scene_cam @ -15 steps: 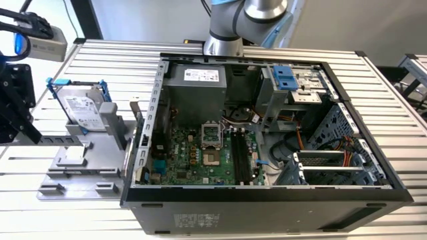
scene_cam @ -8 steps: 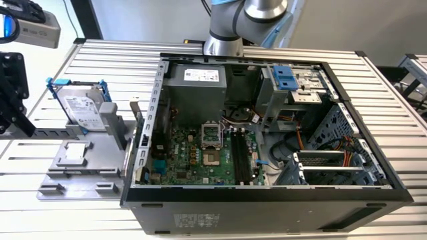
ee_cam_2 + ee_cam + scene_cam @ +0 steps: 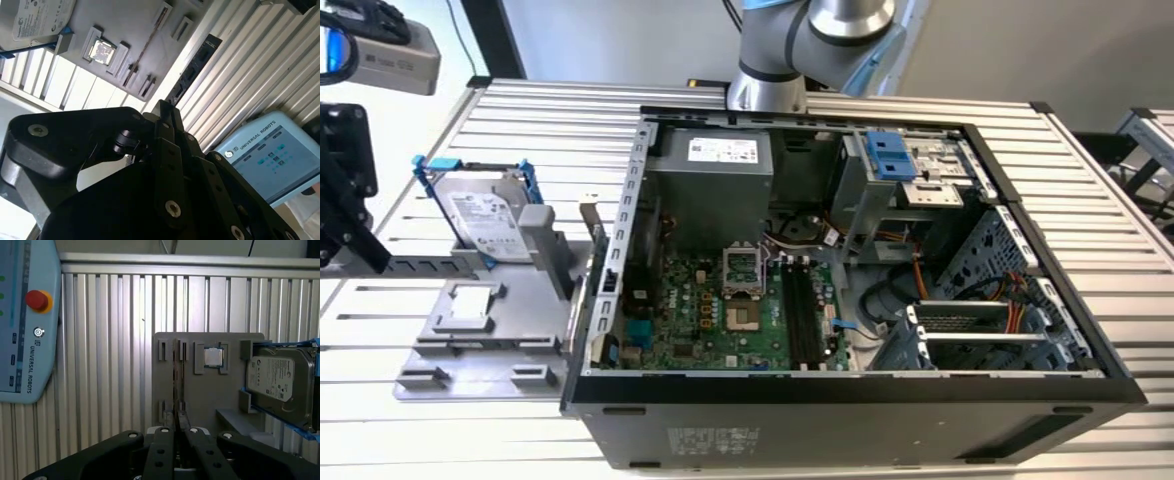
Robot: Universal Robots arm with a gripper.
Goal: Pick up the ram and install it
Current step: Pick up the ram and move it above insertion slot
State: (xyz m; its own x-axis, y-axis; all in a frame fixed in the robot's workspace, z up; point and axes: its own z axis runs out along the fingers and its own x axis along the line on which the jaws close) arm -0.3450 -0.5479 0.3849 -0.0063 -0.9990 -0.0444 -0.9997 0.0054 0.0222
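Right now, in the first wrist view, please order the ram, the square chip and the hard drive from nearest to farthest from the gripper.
1. The ram, held in the gripper, above the grey holder.
2. The square chip, beside the ram.
3. The hard drive, beyond the chip, at the holder's end.

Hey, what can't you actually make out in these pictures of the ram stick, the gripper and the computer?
- Ram stick, the end held in the gripper: first wrist view, hidden behind the gripper.
- Hard drive: first wrist view, cut off by the picture's edge.
- Whether the computer's memory slots are free: exterior view, too small and dark.
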